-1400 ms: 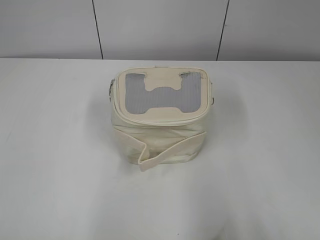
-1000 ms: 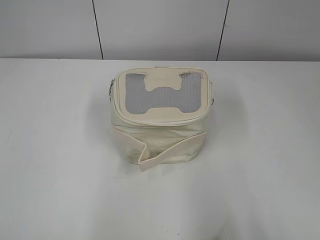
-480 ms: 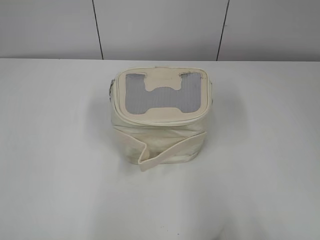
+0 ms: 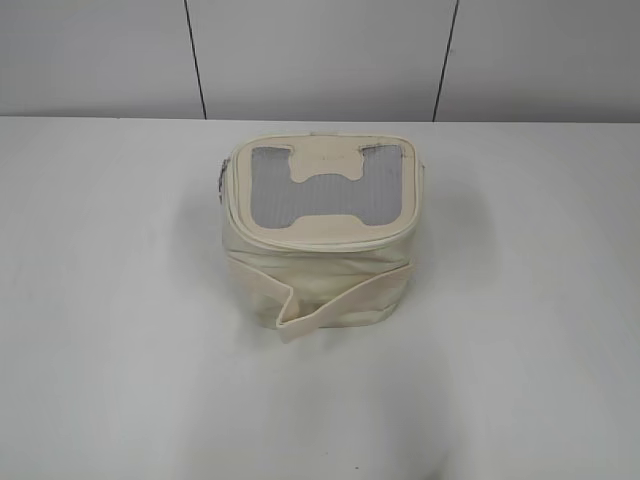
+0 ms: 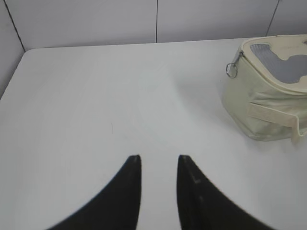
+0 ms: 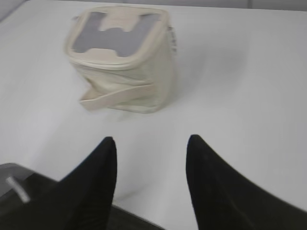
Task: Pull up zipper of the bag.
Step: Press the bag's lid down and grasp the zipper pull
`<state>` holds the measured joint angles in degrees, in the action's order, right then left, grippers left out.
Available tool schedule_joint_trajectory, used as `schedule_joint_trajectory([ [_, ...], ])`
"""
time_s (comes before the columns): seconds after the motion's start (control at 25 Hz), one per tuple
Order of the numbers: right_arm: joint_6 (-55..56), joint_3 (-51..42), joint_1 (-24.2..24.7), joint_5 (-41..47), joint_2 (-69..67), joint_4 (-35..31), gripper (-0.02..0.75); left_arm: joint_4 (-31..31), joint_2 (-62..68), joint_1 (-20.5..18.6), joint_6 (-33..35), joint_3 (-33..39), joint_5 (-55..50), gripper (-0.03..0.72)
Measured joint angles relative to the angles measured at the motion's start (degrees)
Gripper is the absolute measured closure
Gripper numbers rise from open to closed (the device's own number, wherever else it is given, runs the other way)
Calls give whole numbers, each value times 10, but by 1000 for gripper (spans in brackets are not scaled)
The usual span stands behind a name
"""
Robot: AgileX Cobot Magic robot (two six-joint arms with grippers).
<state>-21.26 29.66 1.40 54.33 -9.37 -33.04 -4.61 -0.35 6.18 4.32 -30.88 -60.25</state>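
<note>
Left end effector (image 5: 158,159): two black curved tapering fingers. Right end effector (image 6: 151,141): same, matte black.

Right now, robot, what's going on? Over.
Both grippers' black fingers open, empty, short of the bag. Boxy cream-white bag upright on white table; silver ring pull untouched. Nothing blocking.

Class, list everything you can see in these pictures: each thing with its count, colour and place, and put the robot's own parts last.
bag: one, cream-white with grey mesh top, standing mid-table.
strap band: one, cream, folded across the bag's front.
zipper: one cream track round the lid rim.
ring pull: one seen clearly, silver, hanging at the bag's left end.
table: one, white, under the bag.
wall: pale grey panels with dark seams, behind the table.
left gripper: one, black, open, above bare table, apart from the bag.
right gripper: one, black, open, short of the bag.
</note>
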Motion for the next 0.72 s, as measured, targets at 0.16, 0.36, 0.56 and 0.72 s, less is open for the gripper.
schedule_joint_trajectory([
  [0.16, -194, 20, 0, -37, -191, -153, 357, 0, 0, 0, 0, 0, 0, 487],
  [0.36, -448, 103, 0, -51, -488, -327, 357, 1, 0, 0, 0, 0, 0, 487],
  [0.56, -554, 280, -42, -38, -738, -364, 357, 1, 0, 0, 0, 0, 0, 487],
  [0.72, -557, 451, -115, -2, -916, -320, 357, 1, 0, 0, 0, 0, 0, 487],
])
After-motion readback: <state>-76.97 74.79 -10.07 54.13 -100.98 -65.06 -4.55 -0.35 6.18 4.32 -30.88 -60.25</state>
